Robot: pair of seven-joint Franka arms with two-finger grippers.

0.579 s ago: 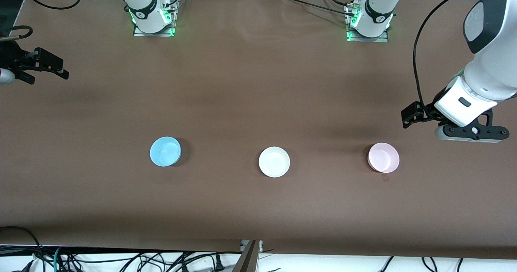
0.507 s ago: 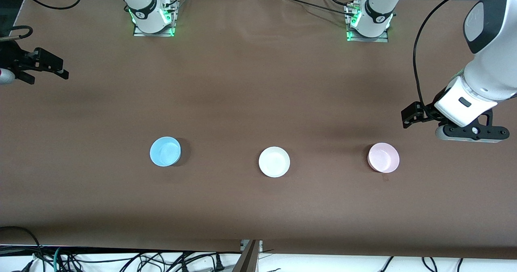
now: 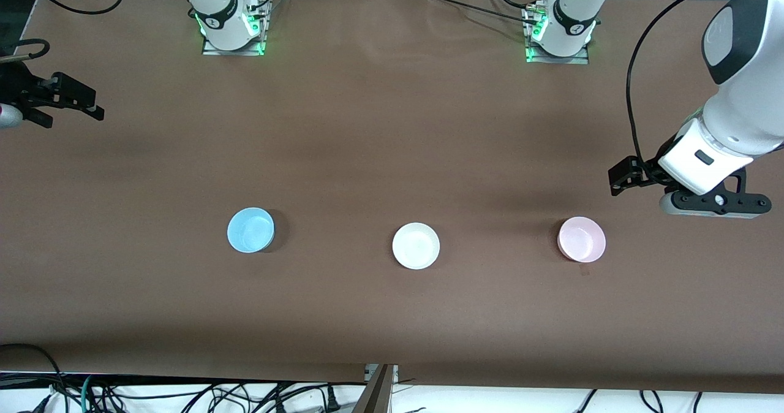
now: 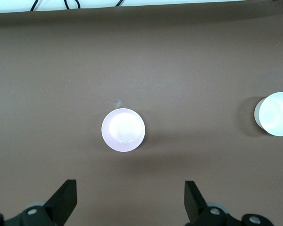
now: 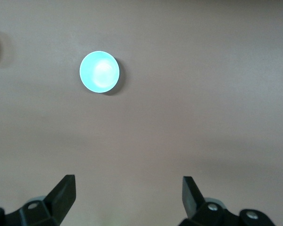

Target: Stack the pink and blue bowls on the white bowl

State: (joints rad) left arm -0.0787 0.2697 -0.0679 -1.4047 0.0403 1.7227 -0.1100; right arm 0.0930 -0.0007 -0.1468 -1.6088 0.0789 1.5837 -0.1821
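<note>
Three small glossy bowls stand in a row on the brown table. The white bowl [image 3: 416,246] is in the middle. The blue bowl [image 3: 250,230] is toward the right arm's end, and the pink bowl [image 3: 581,239] is toward the left arm's end. My left gripper [image 3: 713,204] hovers open over the table beside the pink bowl [image 4: 123,129]. Its jaws [image 4: 130,202] stand wide with nothing between them, and the white bowl [image 4: 275,113] shows farther off. My right gripper [image 3: 9,116] waits at the table's end. It is open [image 5: 129,197] and empty, high above the table.
The brown table cover [image 3: 392,125] runs bare between the bowls and the two arm bases [image 3: 233,27] [image 3: 557,33]. A black cable [image 3: 634,82] loops off the left arm. Loose cables [image 3: 184,394] lie past the table's edge nearest the front camera.
The left arm has barely moved. The bowls and the right arm have not moved.
</note>
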